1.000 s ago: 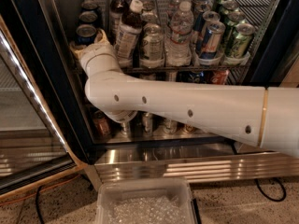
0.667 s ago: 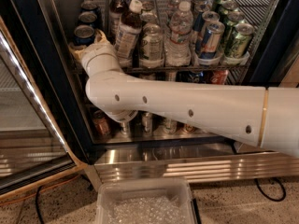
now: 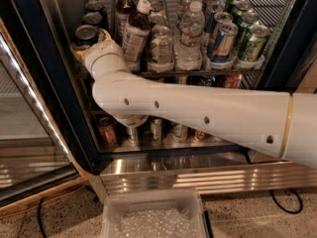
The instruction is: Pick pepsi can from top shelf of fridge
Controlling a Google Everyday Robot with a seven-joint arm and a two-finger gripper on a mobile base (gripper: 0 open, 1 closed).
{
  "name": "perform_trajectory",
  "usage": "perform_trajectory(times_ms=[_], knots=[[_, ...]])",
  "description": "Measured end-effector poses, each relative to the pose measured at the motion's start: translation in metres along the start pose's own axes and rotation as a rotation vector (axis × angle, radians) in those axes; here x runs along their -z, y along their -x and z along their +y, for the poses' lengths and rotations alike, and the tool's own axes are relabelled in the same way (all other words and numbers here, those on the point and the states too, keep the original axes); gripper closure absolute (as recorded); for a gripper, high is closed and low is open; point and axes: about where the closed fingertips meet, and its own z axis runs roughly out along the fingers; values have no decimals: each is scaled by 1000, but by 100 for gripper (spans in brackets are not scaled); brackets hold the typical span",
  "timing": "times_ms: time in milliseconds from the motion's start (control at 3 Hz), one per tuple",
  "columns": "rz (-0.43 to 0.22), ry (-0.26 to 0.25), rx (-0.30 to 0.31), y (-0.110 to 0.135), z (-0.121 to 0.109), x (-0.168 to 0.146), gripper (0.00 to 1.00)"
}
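Gripper (image 3: pixel 90 44) at left end of top shelf (image 3: pixel 198 73) in fridge (image 3: pixel 55 88), against front dark-blue pepsi can (image 3: pixel 86 33). Claw state: cannot tell. Can labels unreadable.

Tight: gripper (image 3: pixel 88 42) btw fridge wall (image 3: pixel 59 29) & bottles (image 3: pixel 134 33).

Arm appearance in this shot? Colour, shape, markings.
Glossy white arm: thick round tube links, a rounded elbow joint, small dark holes along the side and a thin gold band near the right edge. No cables show on it. The tool, at the left end of the top shelf, shows tan-cream parts.
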Motion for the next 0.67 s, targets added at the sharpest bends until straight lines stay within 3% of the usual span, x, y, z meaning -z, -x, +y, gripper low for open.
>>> perform_trajectory(times_ms=[333, 667], knots=[[-70, 40, -29, 33, 5, 9, 100], [-187, 74, -75, 81, 5, 27, 100]])
